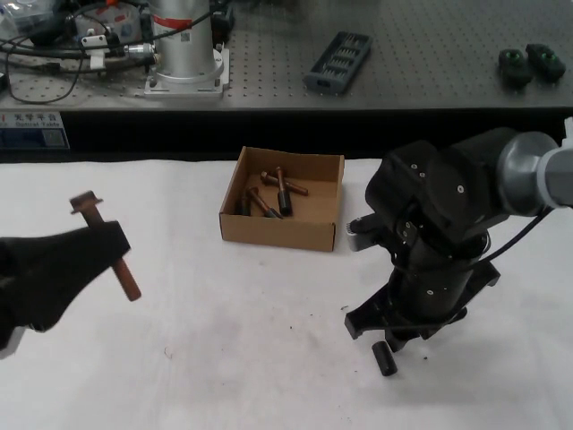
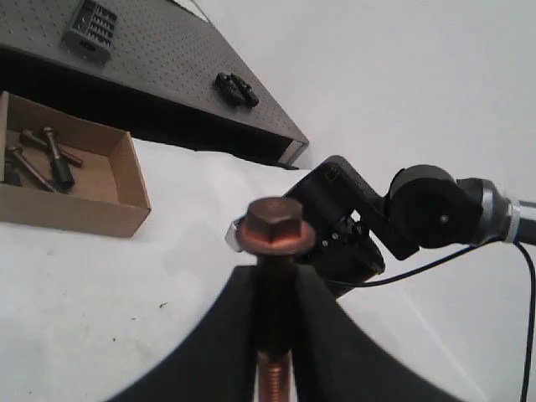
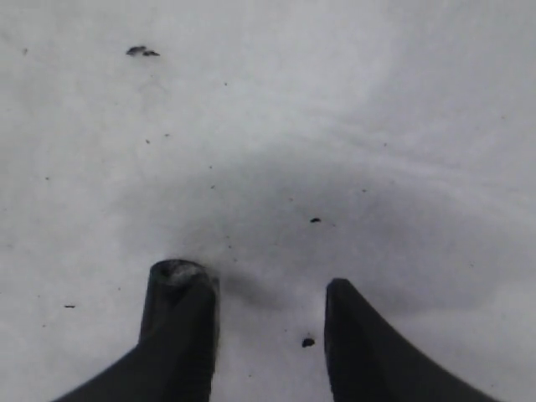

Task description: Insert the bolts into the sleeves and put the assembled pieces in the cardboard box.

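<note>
I am clamping a copper-coloured bolt (image 1: 128, 279) (image 2: 270, 236) between the fingers of my left gripper (image 1: 112, 244) (image 2: 274, 286), which is hanging above the white cloth (image 1: 233, 340) to the left of the cardboard box (image 1: 277, 235) (image 2: 79, 215) and nearer to me than it. The bolt is standing tilted in the grip, its hexagonal head sticking out on one side of the fingers and the end of its shank on the other.

My right gripper (image 1: 400, 336) (image 3: 260, 283) is pointing down at the cloth to the right of the box, also on my side of it, and its fingers are standing apart with bare cloth between them. A black sleeve (image 1: 385, 358) (image 3: 174, 276) is lying just beside one fingertip; I cannot tell whether the two are touching.

Inside the box several assembled pieces (image 1: 273, 193) (image 2: 42, 159), copper bolts in dark sleeves, are lying loosely together. Beyond the box, a perforated metal board (image 1: 430, 45) is carrying a black ribbed block (image 1: 337, 61).
</note>
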`<act>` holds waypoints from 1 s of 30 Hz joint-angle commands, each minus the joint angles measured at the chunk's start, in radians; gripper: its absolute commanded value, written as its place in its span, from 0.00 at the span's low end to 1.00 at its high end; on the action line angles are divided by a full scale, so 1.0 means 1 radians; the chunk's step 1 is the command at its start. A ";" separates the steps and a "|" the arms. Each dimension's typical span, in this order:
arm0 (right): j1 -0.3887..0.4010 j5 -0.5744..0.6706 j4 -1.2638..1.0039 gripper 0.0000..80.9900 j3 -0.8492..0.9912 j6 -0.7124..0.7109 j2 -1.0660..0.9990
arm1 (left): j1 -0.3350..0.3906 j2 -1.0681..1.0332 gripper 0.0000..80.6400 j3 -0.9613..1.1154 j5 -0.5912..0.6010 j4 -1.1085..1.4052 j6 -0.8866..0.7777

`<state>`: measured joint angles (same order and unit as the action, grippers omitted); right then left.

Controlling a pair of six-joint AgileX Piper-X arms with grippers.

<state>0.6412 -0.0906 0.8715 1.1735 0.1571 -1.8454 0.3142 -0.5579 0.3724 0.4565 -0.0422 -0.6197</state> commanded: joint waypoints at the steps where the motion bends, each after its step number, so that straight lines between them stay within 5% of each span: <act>1: 0.000 0.023 0.018 0.38 0.007 0.007 -0.012 | -0.002 -0.009 0.01 0.004 0.028 0.072 0.021; 30: 0.040 0.123 0.035 0.32 0.082 0.074 -0.009 | -0.002 -0.009 0.01 0.002 0.028 0.096 0.020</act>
<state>0.6794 0.0182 0.9120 1.2458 0.2275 -1.8454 0.3142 -0.5692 0.3708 0.4745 0.0269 -0.6077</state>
